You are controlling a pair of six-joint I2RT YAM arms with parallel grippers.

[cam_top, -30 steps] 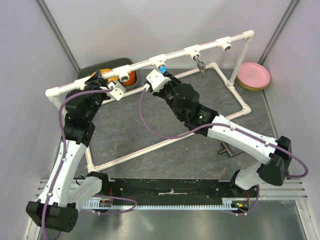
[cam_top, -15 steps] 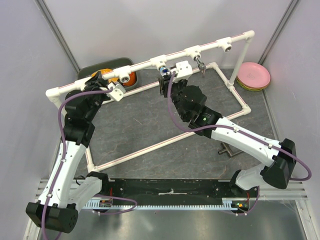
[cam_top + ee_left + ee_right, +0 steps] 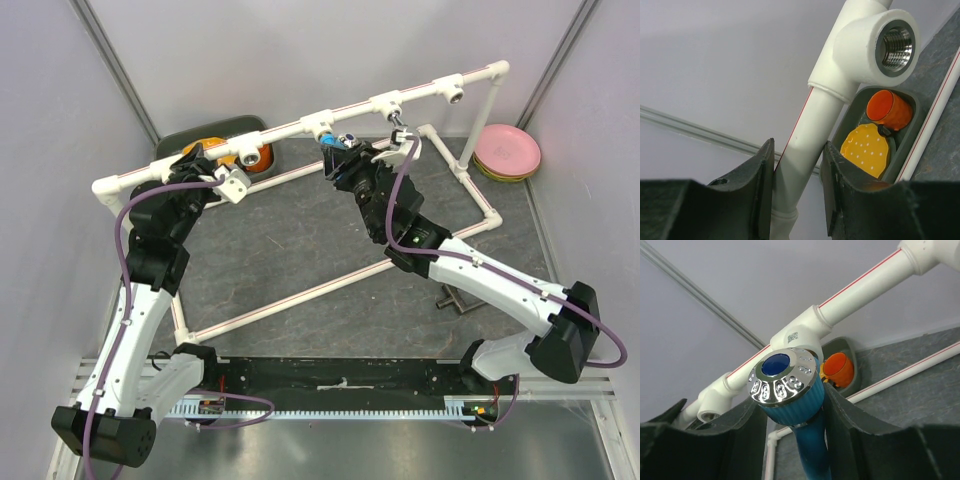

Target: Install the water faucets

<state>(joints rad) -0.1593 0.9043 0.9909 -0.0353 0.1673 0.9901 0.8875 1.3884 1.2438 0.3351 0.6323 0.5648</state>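
Blue faucet (image 3: pixel 332 143) is up at the back of the white pipe frame (image 3: pixel 330 282) in the view from above. The right pincer (image 3: pixel 341 149) holds it just under the middle tee socket (image 3: pixel 320 123) of the top pipe (image 3: pixel 280 131). I cannot tell if the two touch. The chrome faucet (image 3: pixel 400 129) hangs down from the next tee socket (image 3: pixel 386 103) to the right. The left pincer (image 3: pixel 197 160) is closed around the top pipe, far over on the left. Behind it sits a green tray (image 3: pixel 190 139). A stack of pink plates (image 3: pixel 507 152) lies on the right, outside the frame. The tabletop (image 3: pixel 290 240) is dark grey.

In the left wrist view, the left pincer (image 3: pixel 797 147) has its two black fingers (image 3: pixel 760 195) on both sides of the top pipe (image 3: pixel 815 110), pressing on it. Higher up is the left tee socket (image 3: pixel 865 50), with shiny metal thread inside its hole. Below it is the green tray (image 3: pixel 912 132), with an orange cup (image 3: pixel 888 109) and a yellow disc (image 3: pixel 865 150) with white dots in it.

In the right wrist view, the blue faucet (image 3: pixel 807 445) stands between the black fingers (image 3: pixel 855 440) of the right pincer (image 3: pixel 790 405), squeezed tight. Its round knob (image 3: pixel 784 382) has a shiny silver rim and a dark blue middle. Just behind it is the middle tee socket (image 3: pixel 800 332), with a small sticker on it. The orange cup (image 3: pixel 836 369) peeks out beside the knob.
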